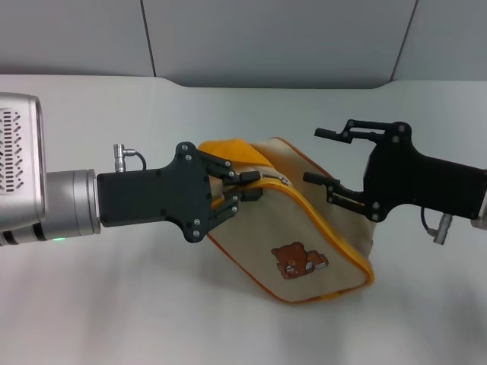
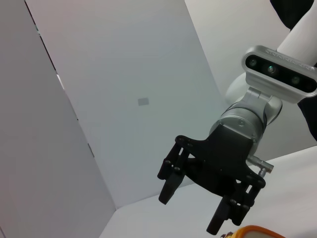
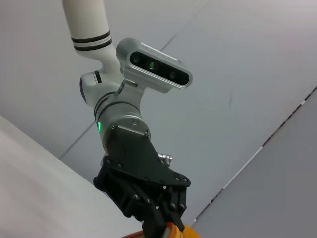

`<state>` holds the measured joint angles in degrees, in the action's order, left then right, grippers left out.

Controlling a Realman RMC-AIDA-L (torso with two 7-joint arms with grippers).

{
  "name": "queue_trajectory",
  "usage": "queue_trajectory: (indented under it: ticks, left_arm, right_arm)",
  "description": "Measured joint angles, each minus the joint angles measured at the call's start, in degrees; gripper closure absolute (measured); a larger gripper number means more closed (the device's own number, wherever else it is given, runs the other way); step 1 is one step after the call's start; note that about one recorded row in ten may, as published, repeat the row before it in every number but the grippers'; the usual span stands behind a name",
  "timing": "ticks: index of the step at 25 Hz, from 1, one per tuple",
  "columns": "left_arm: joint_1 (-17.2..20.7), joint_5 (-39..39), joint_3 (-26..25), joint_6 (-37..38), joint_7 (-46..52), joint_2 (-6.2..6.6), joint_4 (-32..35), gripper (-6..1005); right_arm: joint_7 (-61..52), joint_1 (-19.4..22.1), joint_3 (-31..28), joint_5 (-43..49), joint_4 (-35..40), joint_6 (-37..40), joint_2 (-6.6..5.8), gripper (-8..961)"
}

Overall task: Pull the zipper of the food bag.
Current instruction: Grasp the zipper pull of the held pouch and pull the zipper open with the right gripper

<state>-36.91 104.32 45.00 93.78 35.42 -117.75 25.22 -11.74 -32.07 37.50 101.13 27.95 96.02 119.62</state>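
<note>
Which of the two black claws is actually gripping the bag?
The left gripper, pinched on the food bag by its zipper. The right gripper hangs open beside it.

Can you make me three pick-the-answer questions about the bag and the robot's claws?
1. Where is the left gripper?
A. at the food bag's top edge by the zipper
B. on the bear patch
C. far off the table

2. What colour is the bag's piping?
A. blue
B. orange-yellow
C. green

3. How is the right gripper?
A. shut on the strap
B. open, beside the bag
C. shut on the bear patch

Answers: 1 A, its fingers pinch together at the zip line. 2 B, an orange-yellow edge rims the beige fabric. 3 B, its fingers are spread apart and hold nothing.
</note>
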Motion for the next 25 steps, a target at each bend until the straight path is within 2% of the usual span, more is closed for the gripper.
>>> queue_trajectory:
  ticks: [4, 25]
  left_arm:
    - [-0.06, 0.0, 0.0, 0.13, 0.0, -0.06, 0.05, 887]
    - [-1.94, -0.1, 0.41, 0.08, 0.32, -0.64, 0.1, 894]
  right_arm:
    - [0.17, -0.48, 1.91, 0.02, -0.12, -1.14, 0.0, 468]
    - [6.15, -0.66, 4.35, -1.12, -2.52, -2.15, 0.19, 466]
